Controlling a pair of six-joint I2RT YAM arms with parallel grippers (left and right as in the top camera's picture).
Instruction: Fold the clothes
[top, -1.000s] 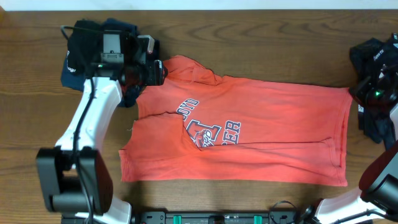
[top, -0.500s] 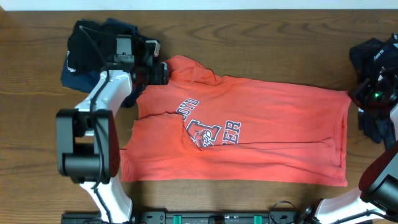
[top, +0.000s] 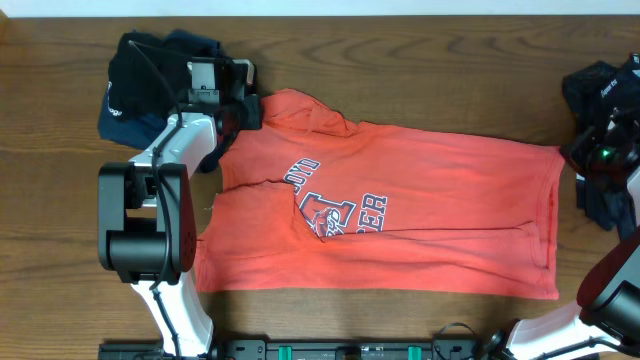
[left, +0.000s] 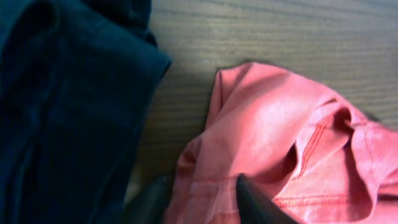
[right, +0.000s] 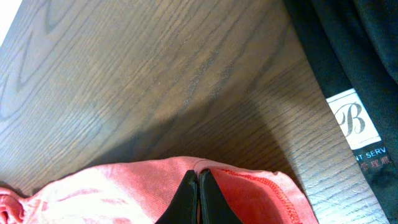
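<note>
The orange-red T-shirt (top: 420, 200) lies spread flat across the table, lettering up, collar end to the left. My left gripper (top: 250, 108) is at its upper left sleeve. In the left wrist view the fingers (left: 199, 199) stand apart on either side of the sleeve hem (left: 280, 124), open. My right gripper (top: 568, 150) is at the shirt's upper right corner. In the right wrist view it (right: 199, 180) is shut on the shirt's hem (right: 124, 193).
A heap of navy and black garments (top: 140, 85) lies at the back left, beside the sleeve, and shows dark in the left wrist view (left: 62, 112). Another dark garment (top: 600, 90) with a white label (right: 354, 121) lies at the far right.
My left arm has folded in closer to the table's left side and its gripper has lowered to the sleeve. The right gripper and the shirt have not moved.
</note>
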